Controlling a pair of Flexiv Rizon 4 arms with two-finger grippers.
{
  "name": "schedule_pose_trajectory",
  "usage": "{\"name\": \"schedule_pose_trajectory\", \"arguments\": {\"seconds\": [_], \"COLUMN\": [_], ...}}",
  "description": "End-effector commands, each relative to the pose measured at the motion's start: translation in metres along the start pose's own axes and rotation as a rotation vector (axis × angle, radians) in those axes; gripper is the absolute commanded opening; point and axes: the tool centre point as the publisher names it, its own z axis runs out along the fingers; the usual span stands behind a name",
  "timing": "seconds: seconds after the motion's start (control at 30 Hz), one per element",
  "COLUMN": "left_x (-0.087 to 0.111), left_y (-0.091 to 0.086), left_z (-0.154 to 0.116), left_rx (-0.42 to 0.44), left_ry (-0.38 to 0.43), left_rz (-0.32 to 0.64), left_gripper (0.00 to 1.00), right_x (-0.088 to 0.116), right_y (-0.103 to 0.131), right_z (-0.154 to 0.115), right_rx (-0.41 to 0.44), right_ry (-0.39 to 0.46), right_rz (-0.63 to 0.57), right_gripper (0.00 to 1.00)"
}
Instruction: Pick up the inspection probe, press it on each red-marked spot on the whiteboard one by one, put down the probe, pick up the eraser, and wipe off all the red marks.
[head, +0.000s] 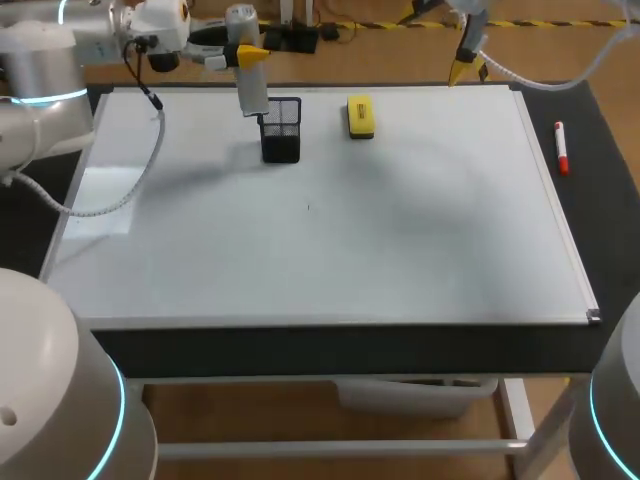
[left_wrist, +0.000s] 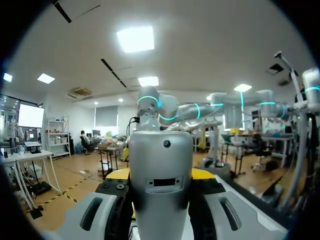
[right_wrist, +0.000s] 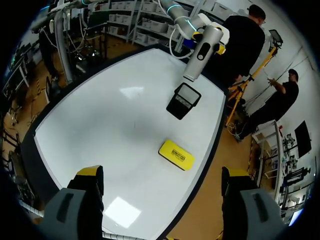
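Two grippers, one busy: the left gripper (head: 252, 56) was clamped on the probe (head: 250, 88) just above the black mesh cup (head: 282, 135). The right gripper (head: 467, 68) hung with its fingers wide apart near the whiteboard's (head: 400, 230) far edge. The yellow eraser (head: 360, 116) lay untouched near the cup. I saw no red marks, so I could not tell if the pressing was done.

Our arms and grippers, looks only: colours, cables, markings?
Rounded silver-white links with glowing cyan rings on the left arm and right arm. A white cable and black cable off the left wrist; pale hose along the right. Grey fingers, black trim, yellow tips on left gripper and right gripper.
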Motion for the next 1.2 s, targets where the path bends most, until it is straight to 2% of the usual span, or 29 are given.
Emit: {"name": "schedule_pose_trajectory", "arguments": {"seconds": [0.03,0.57,1.2], "left_x": [-0.013,-0.023,-0.028], "left_y": [0.003,0.018,0.033], "left_z": [0.012,0.042,0.04], "left_rx": [0.009,0.019,0.003], "left_ry": [0.142,0.226,0.28], "left_rz": [-0.005,-0.04,-0.05], "left_gripper": [0.0,0.0,0.0], "right_x": [-0.001,-0.001,-0.001], "right_y": [0.0,0.0,0.0], "right_z": [-0.002,-0.002,-0.002], "right_rx": [0.003,0.003,0.003], "right_ry": [0.007,0.007,0.007], "right_rz": [-0.001,-0.001,-0.001], "right_gripper": [1.0,1.0,1.0]}}
